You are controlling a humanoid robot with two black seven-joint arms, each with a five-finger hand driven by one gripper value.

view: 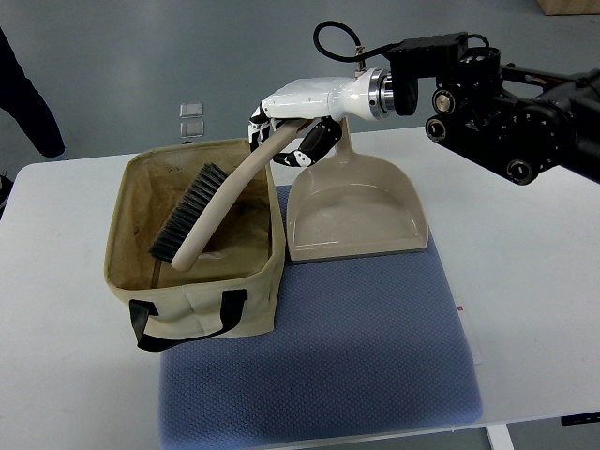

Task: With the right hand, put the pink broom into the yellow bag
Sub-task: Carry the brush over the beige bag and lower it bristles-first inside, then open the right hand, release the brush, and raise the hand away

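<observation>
The right robot hand (292, 131), fingers wrapped round the broom (208, 212) handle's upper end, holds it slanting down-left from frame centre-top, bristle head over the bag's opening.

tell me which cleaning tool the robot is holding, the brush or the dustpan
The brush: the right hand grips its handle, bristle end over the bag's opening. The dustpan lies unheld on the blue mat.

A white worktop (544, 281) fills most of the frame. A blue mat (356, 366) lies on it in the lower middle. A tan bag (202, 305) with black handles sits at the left, partly on the mat. A beige dustpan (356, 211) rests at the mat's top edge.
</observation>
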